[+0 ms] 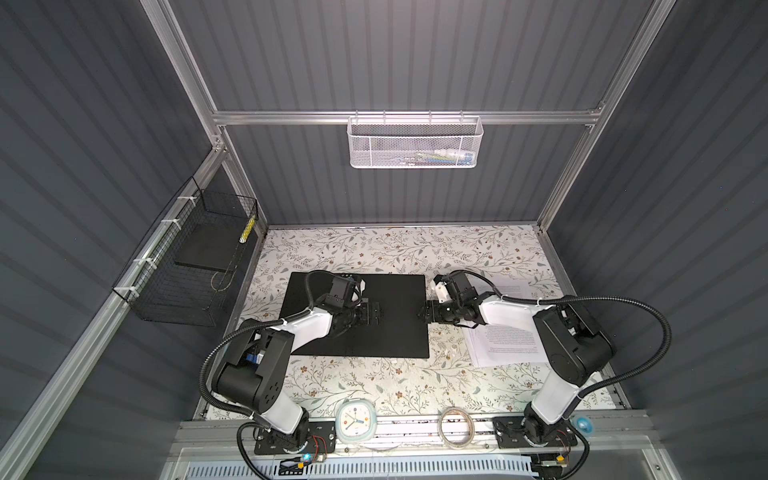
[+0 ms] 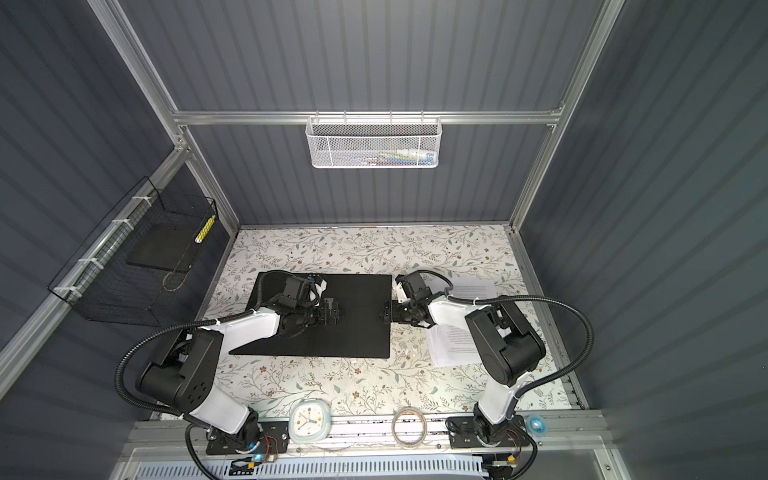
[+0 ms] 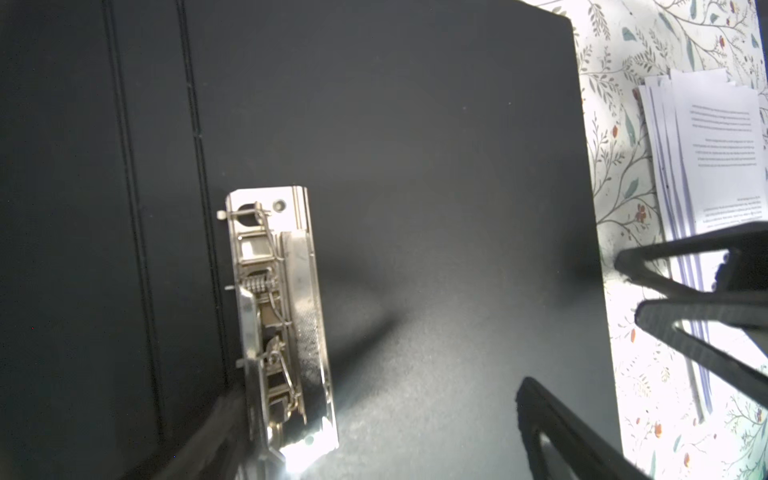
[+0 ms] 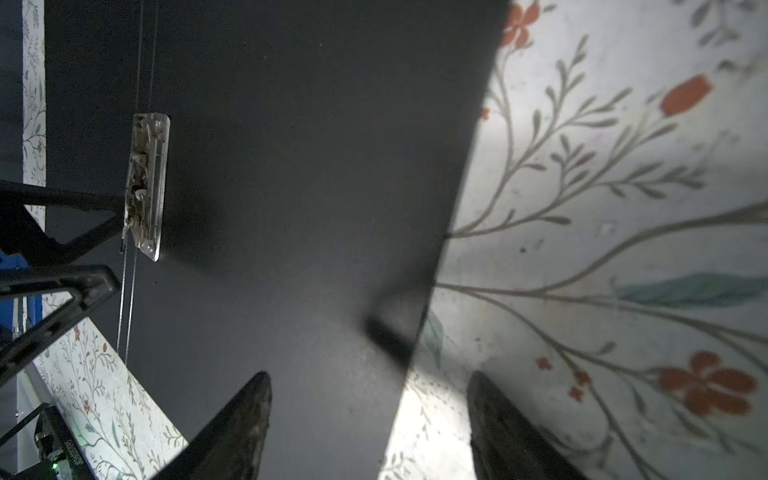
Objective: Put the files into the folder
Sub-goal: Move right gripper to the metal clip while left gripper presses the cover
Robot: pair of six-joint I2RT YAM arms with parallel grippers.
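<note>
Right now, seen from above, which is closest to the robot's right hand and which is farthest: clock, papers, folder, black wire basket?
From the right hand:
1. the folder: right under it, at the folder's right edge.
2. the files: on the right, beside the folder.
3. the clock: front middle.
4. the black wire basket: on the left wall.

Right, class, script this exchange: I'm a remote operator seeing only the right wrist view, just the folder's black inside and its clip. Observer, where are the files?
Observer: In both top views the files lie on the table, right of the folder, partly under the right arm.
Operator: Squared up?
Observer: No; the left wrist view shows them fanned, edges staggered.
Operator: Any sheet in the folder yet?
Observer: None on what shows in both top views; the left arm hides part of it.
</note>
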